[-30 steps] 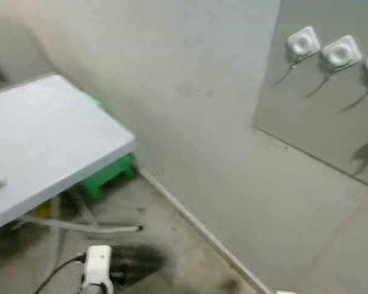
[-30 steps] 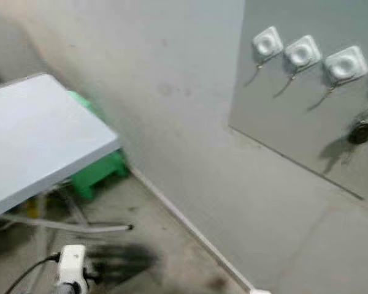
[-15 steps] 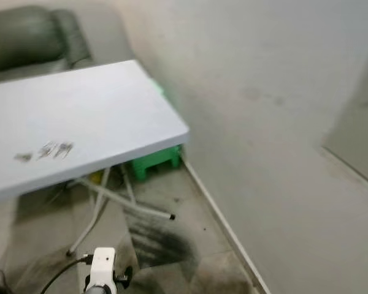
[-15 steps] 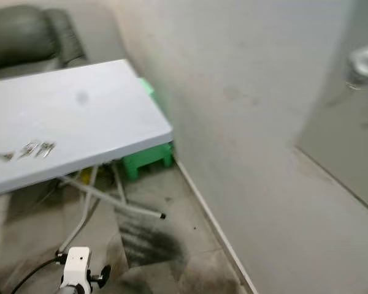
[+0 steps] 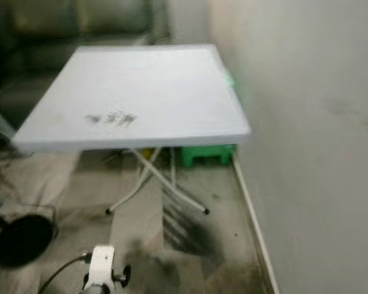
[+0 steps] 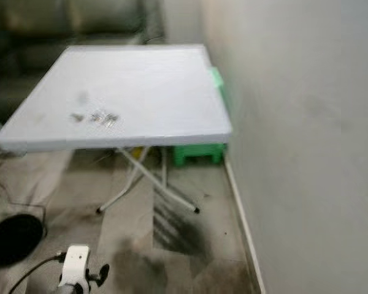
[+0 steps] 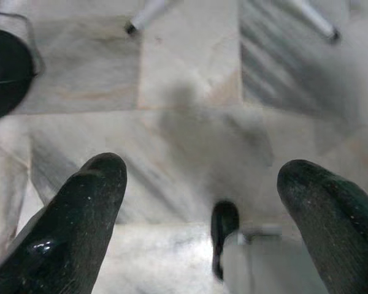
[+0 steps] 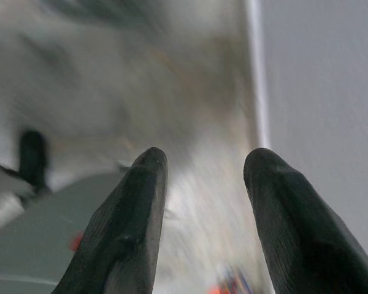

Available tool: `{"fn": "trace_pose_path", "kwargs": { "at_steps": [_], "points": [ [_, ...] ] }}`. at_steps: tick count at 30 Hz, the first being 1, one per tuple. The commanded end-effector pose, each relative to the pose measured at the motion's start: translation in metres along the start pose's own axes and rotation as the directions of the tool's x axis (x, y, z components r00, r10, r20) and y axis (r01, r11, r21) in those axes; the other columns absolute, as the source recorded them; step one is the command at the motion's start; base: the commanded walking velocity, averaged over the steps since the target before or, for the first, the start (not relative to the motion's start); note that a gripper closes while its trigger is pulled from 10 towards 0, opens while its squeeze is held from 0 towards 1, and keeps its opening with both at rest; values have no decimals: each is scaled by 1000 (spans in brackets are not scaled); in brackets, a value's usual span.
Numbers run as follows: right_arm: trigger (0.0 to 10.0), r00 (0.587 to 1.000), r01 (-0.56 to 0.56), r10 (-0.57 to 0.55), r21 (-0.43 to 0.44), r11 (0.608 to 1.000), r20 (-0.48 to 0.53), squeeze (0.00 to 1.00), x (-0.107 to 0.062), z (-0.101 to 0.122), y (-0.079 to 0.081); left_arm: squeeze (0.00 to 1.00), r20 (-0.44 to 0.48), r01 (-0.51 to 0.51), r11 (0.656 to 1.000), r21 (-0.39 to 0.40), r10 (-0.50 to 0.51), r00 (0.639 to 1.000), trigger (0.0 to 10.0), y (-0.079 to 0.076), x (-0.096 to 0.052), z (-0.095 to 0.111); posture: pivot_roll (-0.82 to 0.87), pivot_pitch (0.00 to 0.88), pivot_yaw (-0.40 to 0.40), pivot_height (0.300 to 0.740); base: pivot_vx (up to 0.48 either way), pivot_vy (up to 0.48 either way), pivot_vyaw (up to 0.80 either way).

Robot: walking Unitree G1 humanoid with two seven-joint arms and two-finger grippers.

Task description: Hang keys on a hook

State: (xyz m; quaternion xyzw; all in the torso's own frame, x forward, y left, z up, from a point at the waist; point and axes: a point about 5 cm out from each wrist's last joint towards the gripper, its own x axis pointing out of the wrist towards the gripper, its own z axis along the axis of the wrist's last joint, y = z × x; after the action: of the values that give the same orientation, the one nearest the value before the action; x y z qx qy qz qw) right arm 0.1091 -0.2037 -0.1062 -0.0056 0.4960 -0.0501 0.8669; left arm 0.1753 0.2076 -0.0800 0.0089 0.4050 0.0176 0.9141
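Grey wall now at three o'clock, hooks gone from view (camera turned); small metal keys (image 6: pixel 95 117) lie at ten o'clock on the white folding table (image 6: pixel 172 110), so pickup comes first; left gripper (image 7: pixel 202 202) and right gripper (image 8: pixel 199 184) both hang open, empty.

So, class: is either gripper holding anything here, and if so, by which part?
Nothing is held. The left gripper and right gripper are both open; the keys lie on the table.

Folding table (image 5: pixel 172 92): pale blue-grey top, white crossed legs (image 5: pixel 156 184), standing close beside the wall. Wall (image 5: pixel 319 122): plain off-white, white skirting (image 5: pixel 253 217) along its foot. Floor (image 5: pixel 190 245): grey-veined marble tiles. Green plastic stool (image 5: pixel 207 154): under the table, against the wall. Dark sofa (image 5: pixel 80 24): behind the table. Black round base (image 5: pixel 21 240): on the floor, near the table.
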Motion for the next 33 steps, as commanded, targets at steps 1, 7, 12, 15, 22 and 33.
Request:
{"fn": "trace_pose_path", "kwargs": {
  "at_steps": [1,7,12,15,22,33],
  "points": [
    [10000,999,22,-22,4,1000,-36,0,-4,-11,-9,0,7,7,1000,-11,-7,1000,10000,-6,1,2,-38,0,19,740,0,0,800],
    [10000,999,24,-24,5,1000,-34,0,-3,-10,-10,0,6,4,1000,-24,-4,1000,10000,-6,2,2,-38,0,18,740,0,0,800],
    [10000,999,25,-24,40,999,-24,0,-3,-8,-10,0,7,7,999,-39,-7,1000,10000,-7,2,3,-37,0,16,740,0,0,420],
    [10000,999,25,-24,39,999,-22,0,-3,-7,-10,0,7,7,999,-47,-6,1000,10000,-8,2,3,-36,0,14,740,0,0,0],
    [10000,999,26,-25,42,999,-22,0,-2,-6,-10,0,8,11,999,-53,-11,1000,10000,-9,2,3,-36,0,13,740,0,83,0],
    [10000,1000,22,-21,51,998,-20,0,-2,-5,-9,0,7,14,998,-57,-13,1000,10000,-10,2,3,-36,0,13,740,0,472,0]
  ]
}}
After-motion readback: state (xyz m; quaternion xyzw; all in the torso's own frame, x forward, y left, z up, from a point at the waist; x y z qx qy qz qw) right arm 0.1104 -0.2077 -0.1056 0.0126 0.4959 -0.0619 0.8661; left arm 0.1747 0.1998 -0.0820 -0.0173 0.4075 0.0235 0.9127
